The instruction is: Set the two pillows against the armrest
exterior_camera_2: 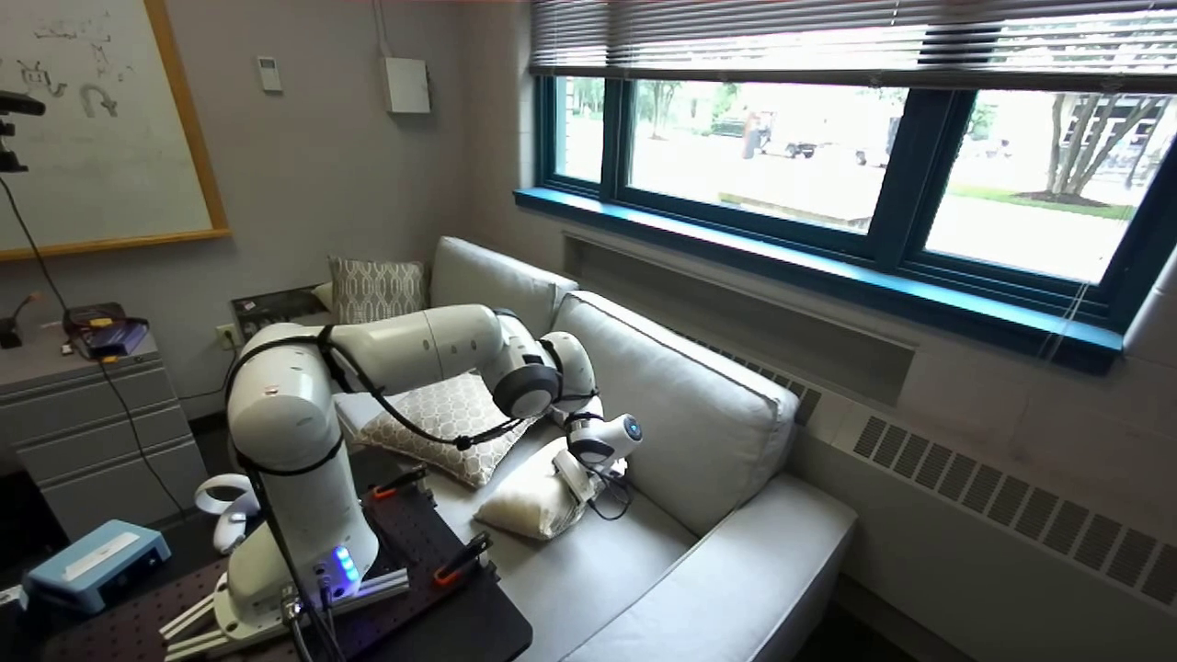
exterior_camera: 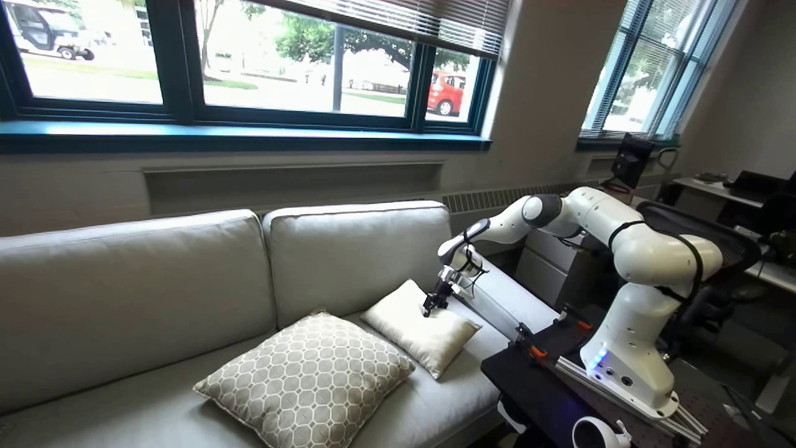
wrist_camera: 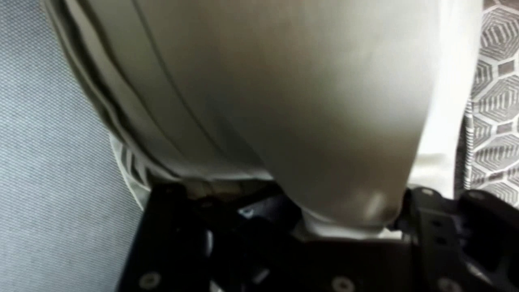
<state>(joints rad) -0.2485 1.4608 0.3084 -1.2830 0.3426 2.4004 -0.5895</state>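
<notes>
Wrist view: black two-fingered claw (wrist_camera: 290,194), jaws part-way apart, fabric of the smaller plain cream-white square pillow (wrist_camera: 324,101) bunched between them; cannot tell whether it grips.
Cream-white pillow: on the pale sofa seat (exterior_camera_2: 616,552).
Larger beige square pillow (exterior_camera: 305,379), white-latticed: on the seat, just beside the cream-white one.
Low pale padded armrest (exterior_camera_2: 726,579): seat showing between it and both pillows.

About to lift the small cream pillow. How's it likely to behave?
With the gripper down on it, the cream pillow creases and bulges in the wrist view, so it's probably soft and floppy. Its plump, stuffed look suggests it's light for its size. The fabric's satiny sheen hints it may slip a little.
</notes>
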